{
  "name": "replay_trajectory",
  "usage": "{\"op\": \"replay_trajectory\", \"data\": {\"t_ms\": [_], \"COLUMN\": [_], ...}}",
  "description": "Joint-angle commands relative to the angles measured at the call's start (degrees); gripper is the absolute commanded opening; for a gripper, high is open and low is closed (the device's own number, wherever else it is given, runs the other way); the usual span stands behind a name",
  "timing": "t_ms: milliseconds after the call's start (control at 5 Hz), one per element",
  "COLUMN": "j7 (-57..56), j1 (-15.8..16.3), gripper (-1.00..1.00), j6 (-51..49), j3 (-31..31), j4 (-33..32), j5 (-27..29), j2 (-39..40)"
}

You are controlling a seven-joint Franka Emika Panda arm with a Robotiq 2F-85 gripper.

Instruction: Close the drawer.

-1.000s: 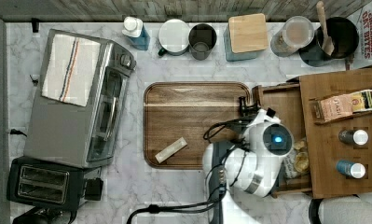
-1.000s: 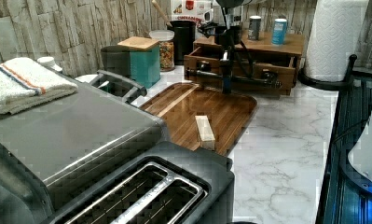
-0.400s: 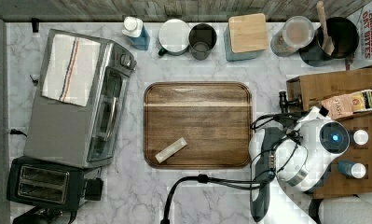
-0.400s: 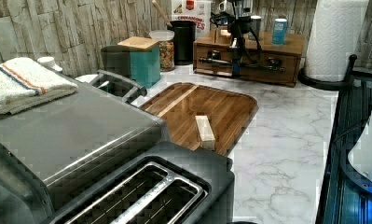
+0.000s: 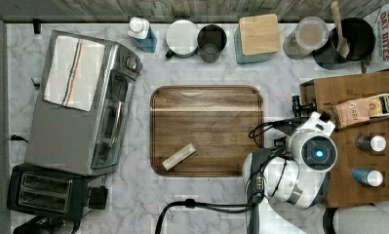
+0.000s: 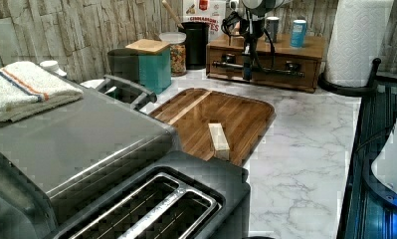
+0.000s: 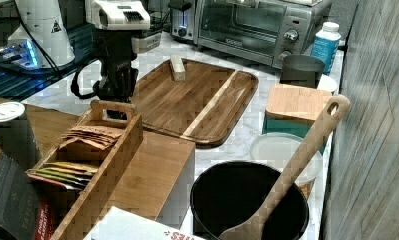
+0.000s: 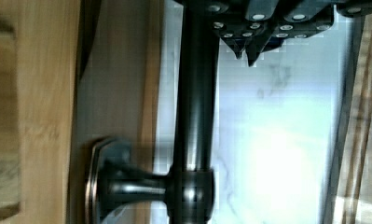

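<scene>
1. Going by the left view, just beyond the black toaster is the rounded-corner dark wooden serving tray [image 6: 236,107]. It lies flat on the marble counter with a small pale wooden block [image 6: 219,141] on it. We judge both to be bystanders: they sit low and leave the way to the cabinet free.

2. Just beyond the tray's far edge hangs the black robot gripper [image 6: 248,73], pointing down. It is close against the long dark metal handle [image 8: 193,116] of the wide brown wooden drawer [image 6: 270,64]. We think it sits there because the handle is the one part that sticks out and takes a push. The pincer is almost pressed together, not pinching the bar.

3. Behind the gripper, farther from the tray, the drawer front appears flush with the low wooden cabinet [image 6: 313,50]. We therefore judge the drawer to be home, or very nearly so.

4. Farthest from the tray, on the cabinet top, stands a blue can [image 6: 298,33]. Nothing up there looks likely to hinder the closing.
</scene>
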Motion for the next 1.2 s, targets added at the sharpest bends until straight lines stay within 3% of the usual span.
{"op": "replay_trajectory", "data": {"t_ms": [200,800,1200], "j7": [1.65,1.69,2.16], "j1": [-4.97,-5.00,-7.24], "gripper": [-1.00,-1.00,-1.00], "j6": [1.46,1.47,1.41], "j3": [-6.38,-6.35,-4.12], "j4": [7.14,7.14,7.17], "j5": [-1.53,-1.54,-2.23], "j2": [-4.30,-4.30,-4.39]}}
